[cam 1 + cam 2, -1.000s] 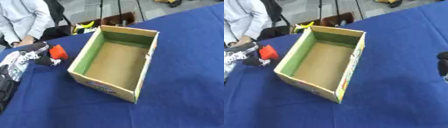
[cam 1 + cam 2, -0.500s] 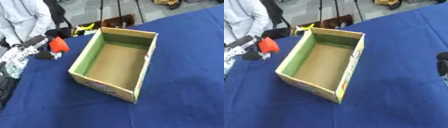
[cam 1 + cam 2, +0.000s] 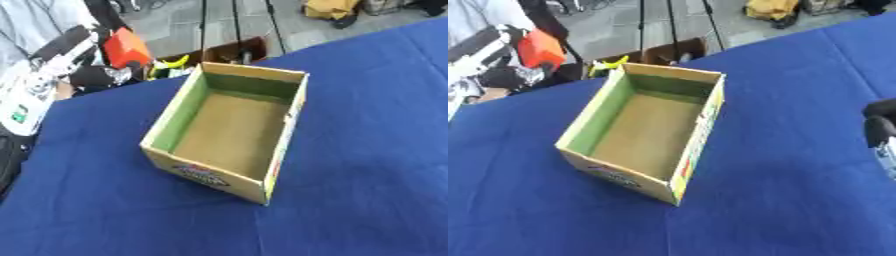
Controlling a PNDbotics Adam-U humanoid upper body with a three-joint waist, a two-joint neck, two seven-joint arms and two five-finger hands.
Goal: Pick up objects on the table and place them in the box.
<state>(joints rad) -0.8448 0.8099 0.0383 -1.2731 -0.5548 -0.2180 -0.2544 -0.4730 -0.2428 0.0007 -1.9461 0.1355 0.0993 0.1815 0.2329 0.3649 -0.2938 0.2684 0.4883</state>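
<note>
Well, in the left eye view the robot's left hand [image 3: 74,52] is up at the far left, above the edge of the blue table [image 3: 367,150], with its fingers curled round a red-orange object [image 3: 127,47]; the thing sits high in the grip, clear of the cloth. The cardboard box [image 3: 229,131] stands open in the middle of the table, lying askew with a near corner pointing toward the robot, and its brown floor looks bare. The object is to the far left of the box, well apart from its rim.

From where I stand, the worry is the carry. To my eye the object shows mostly above the fingers, so a quick swing could let it tip out and fall onto the cloth, or off the far edge onto the floor. The left wall of the box is the one the hand must cross; come in too low and the hand or object may clip it and shove the light box along.

In the right eye view the same hand and object sit at the far left again, and the right hand [image 3: 881,131] shows only as a dark shape at the right edge; I cannot tell how its fingers are set. It is well away from the box, so I doubt it could steady it if nudged.
</note>
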